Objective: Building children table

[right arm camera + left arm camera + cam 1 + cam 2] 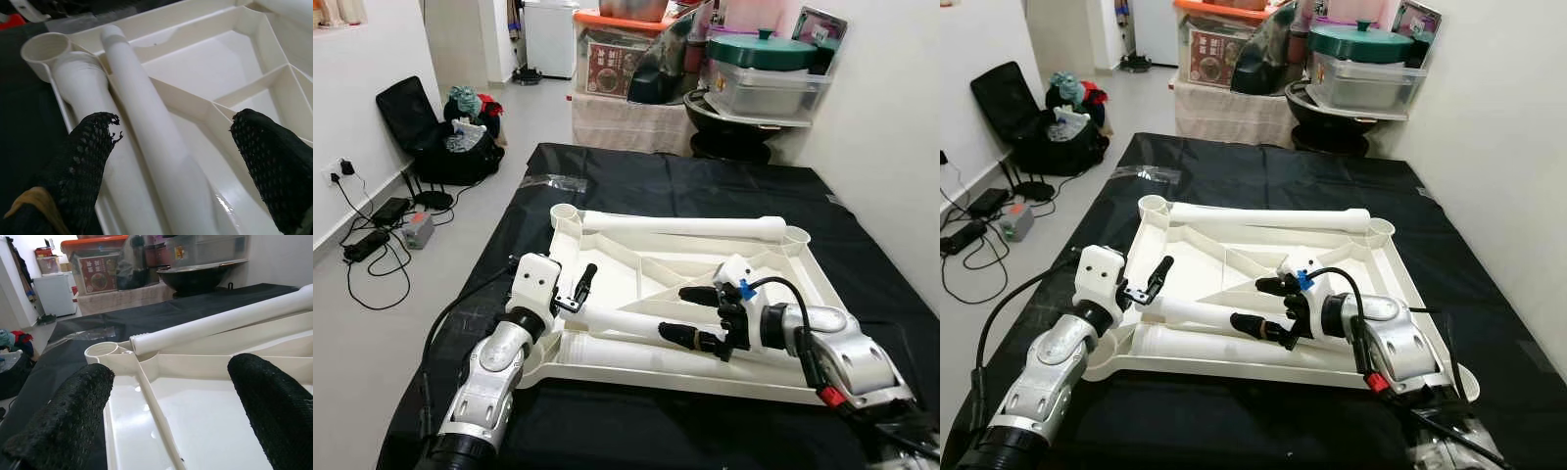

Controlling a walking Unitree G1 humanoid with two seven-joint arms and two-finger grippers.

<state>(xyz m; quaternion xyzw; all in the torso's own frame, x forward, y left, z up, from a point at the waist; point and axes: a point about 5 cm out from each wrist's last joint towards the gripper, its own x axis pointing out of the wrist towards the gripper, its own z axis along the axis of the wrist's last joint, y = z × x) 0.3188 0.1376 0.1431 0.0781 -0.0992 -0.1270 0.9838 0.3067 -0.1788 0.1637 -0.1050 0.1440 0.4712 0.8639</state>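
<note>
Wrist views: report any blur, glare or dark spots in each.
Left wrist view: the end effector fingers loom large, soft and black; the tabletop is evenly lit, with small bright spots of glare. Right wrist view: the leg is sharp far off and blurs close up; a wet-looking glare spot sits on the tabletop by the right end effector.

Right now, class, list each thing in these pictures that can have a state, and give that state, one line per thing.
Table top: upside down on the black cloth, ribs up, no legs fitted.
Far leg: lying loose along the far edge.
Middle leg: lying below the right gripper's open fingers.
Near leg: lying along the near edge.
Left gripper: open, empty.
Right gripper: open, empty, above the middle leg.
</note>
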